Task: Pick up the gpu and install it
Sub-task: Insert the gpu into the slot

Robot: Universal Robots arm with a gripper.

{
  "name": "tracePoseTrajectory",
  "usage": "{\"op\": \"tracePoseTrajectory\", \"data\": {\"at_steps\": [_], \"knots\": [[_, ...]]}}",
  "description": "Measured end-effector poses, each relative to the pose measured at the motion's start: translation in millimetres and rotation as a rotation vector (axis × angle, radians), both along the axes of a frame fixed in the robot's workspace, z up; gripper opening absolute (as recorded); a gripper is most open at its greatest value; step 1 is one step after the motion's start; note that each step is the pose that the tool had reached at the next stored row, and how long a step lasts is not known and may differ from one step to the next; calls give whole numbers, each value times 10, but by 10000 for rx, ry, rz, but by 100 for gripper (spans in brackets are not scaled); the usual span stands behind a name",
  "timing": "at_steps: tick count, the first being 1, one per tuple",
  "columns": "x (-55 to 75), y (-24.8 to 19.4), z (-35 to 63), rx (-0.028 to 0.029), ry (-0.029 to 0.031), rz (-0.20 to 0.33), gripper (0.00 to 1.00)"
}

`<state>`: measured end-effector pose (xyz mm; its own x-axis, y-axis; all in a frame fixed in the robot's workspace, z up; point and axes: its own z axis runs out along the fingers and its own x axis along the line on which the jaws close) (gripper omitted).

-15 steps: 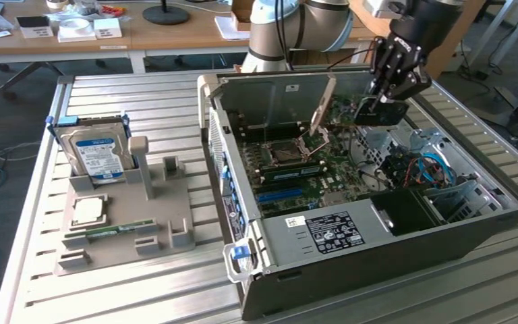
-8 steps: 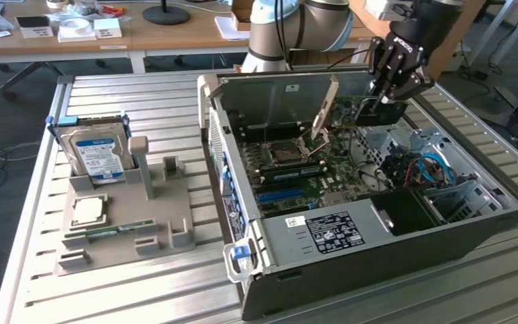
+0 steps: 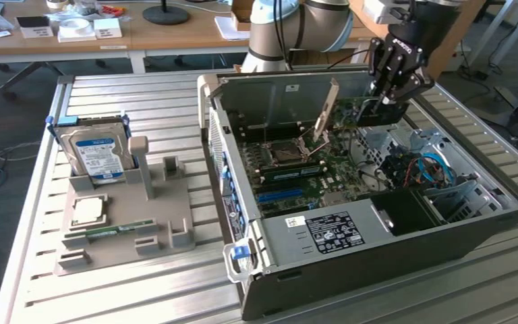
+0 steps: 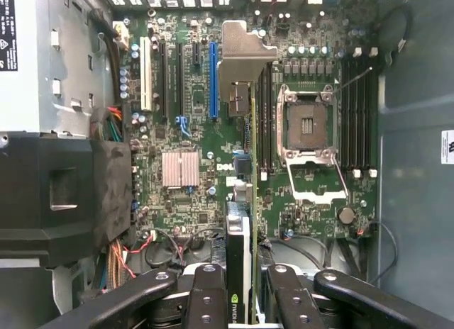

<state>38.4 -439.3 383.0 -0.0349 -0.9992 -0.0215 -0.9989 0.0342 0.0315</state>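
Observation:
My gripper hangs over the far end of the open computer case, shut on the gpu. The gpu is a dark card with a pale metal bracket at its end, held above the motherboard. In the wrist view the gpu shows edge-on as a slim strip running out from between the black fingers, and its silver bracket covers part of the board. It hovers beside the blue slot, between that slot and the open processor socket. Whether it touches the board I cannot tell.
Cables and a black power supply shroud crowd one side of the case. On the slatted metal table, at the exterior view's left, a grey fixture holds a blue-labelled hard drive, a processor and a green RAM stick. A cluttered desk stands behind.

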Motion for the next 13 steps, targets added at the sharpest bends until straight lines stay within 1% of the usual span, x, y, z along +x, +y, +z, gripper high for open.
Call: {"op": "tracePoseTrajectory", "data": {"at_steps": [5,6,7,13], "knots": [[-2,0,0,0,-1,1,26],[-43,1,-12,1,-23,1,26],[-72,2,-18,0,-26,0,26],[-144,1,-19,0,-27,1,26]]}}
